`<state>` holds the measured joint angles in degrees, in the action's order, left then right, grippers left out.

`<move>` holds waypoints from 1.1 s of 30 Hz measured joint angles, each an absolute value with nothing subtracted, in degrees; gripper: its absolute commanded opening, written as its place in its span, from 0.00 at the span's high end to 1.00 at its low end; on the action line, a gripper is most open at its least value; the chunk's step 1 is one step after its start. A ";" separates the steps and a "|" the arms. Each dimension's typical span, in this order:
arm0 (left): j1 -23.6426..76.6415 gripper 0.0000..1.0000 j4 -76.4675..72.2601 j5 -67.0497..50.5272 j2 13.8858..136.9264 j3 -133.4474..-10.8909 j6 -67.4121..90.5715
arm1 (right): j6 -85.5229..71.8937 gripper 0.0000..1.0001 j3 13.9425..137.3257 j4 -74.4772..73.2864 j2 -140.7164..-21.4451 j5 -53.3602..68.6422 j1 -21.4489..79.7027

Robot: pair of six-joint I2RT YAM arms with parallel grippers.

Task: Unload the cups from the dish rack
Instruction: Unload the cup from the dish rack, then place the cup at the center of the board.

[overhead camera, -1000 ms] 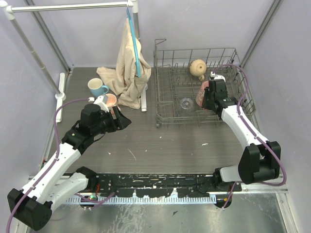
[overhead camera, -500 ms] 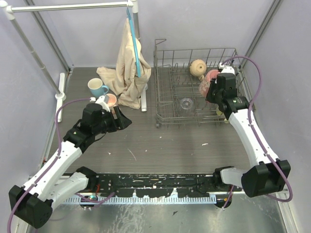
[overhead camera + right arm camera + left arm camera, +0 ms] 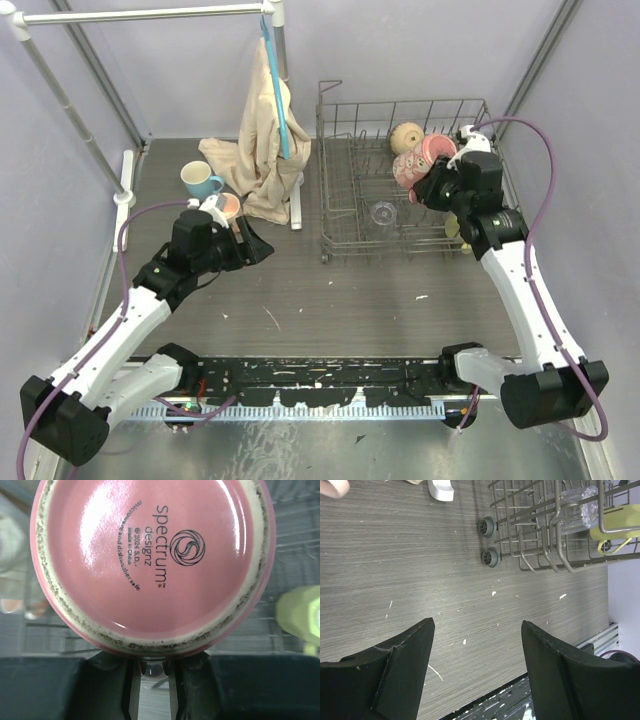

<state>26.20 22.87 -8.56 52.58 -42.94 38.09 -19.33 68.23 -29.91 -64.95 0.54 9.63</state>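
**Third cup coming out, three left in the rack**

Two cups were already out on the worktop (image 3: 350,300) at the upper left of the overhead view. These were the light blue mug (image 3: 201,180) and, just beside it, the salmon cup (image 3: 229,207). A third, the pink mug (image 3: 412,163), was held above the dish rack (image 3: 325,170) at the upper right. The right fingers (image 3: 75,685) were pressed close and pinching it near its rim, though which part they gripped could not be told. Its base faced the wrist camera.

Still inside the rack were the tan mug (image 3: 405,137) at the back, the clear glass (image 3: 383,212) near the middle, and the yellow-green mug (image 3: 300,615) towards the rack's right side. By that count the job looked roughly half done, with the pink mug yet to be set down.

The left fingers (image 3: 400,680) were spread wide and empty, hovering over bare worktop left of the rack.

Compared with a second earlier, the right arm had risen and stretched out. That had carried the pink mug from low among the wires up beside the tan mug. The left arm had barely shifted, and nothing else in the scene had moved.
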 measured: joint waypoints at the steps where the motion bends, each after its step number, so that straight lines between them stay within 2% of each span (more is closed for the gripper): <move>1: 26.20 0.23 22.65 -8.78 52.69 -43.07 38.24 | -20.03 0.99 68.12 -29.15 -64.10 2.11 9.63; 12: 26.20 0.22 15.33 -16.25 53.34 -43.75 42.13 | -33.91 0.99 56.90 -12.91 -53.74 24.27 9.63; 19: 26.20 0.19 6.90 -21.71 51.31 -43.83 46.06 | -49.41 0.99 46.48 5.89 -50.89 36.21 9.78; 25: 26.20 0.19 -3.79 -26.46 51.09 -43.70 50.96 | -61.95 0.99 40.16 18.79 -49.30 39.81 12.64; 33: 26.20 0.15 -13.45 -29.76 51.20 -42.70 56.18 | -65.73 1.00 40.18 26.39 -48.88 40.34 20.86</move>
